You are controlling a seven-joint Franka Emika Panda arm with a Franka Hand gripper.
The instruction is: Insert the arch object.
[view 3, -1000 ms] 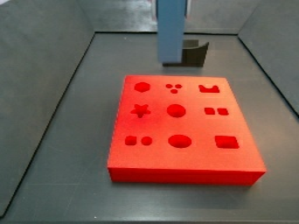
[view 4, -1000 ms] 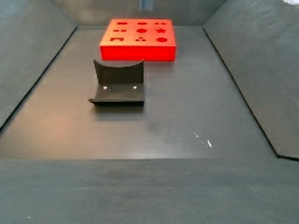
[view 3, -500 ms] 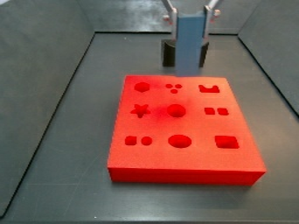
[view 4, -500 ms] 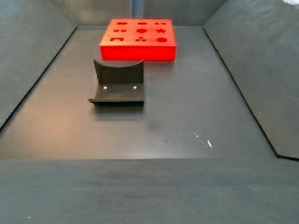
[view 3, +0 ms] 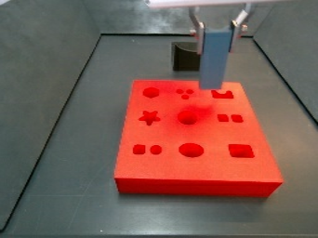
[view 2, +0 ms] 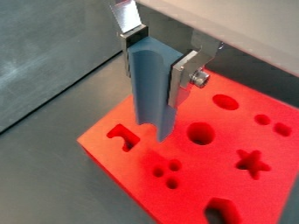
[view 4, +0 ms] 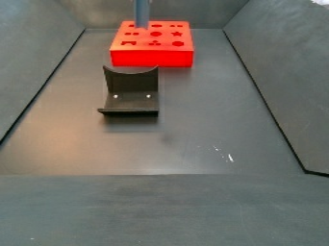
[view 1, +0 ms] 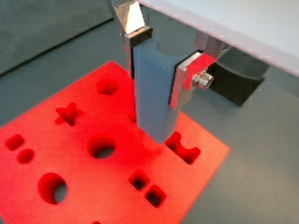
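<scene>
My gripper (view 3: pixel 218 26) is shut on the arch object (view 3: pixel 217 56), a tall blue-grey bar that hangs upright between the fingers (view 1: pixel 191 75). In a side view its lower end hovers just above the far right part of the red board (view 3: pixel 162 167), close to the arch-shaped cut-out (view 3: pixel 225 94). Both wrist views show the gripper (view 1: pixel 163 57) (view 2: pixel 160 59) clamping the bar (view 1: pixel 152 92) (view 2: pixel 149 87) above the board (view 1: pixel 70 188) (view 2: pixel 263 188), with the arch-shaped cut-out (view 1: pixel 184 147) (view 2: pixel 121 136) near its tip. In a side view only the bar (view 4: pixel 139 12) shows above the far board (view 4: pixel 154 60).
The fixture, a dark L-shaped bracket, stands on the floor beside the board (view 4: pixel 129 91) and shows behind the bar (view 3: pixel 184 58) and in a wrist view (view 1: pixel 239 86). Grey walls (view 3: pixel 50 65) enclose the dark floor (view 4: pixel 193 144). The board has several other cut-outs (view 3: pixel 192 149).
The gripper has carried the bar from beyond the board's far edge towards the board and to the right, so its lower end is now over the arch-shaped cut-out's area.
</scene>
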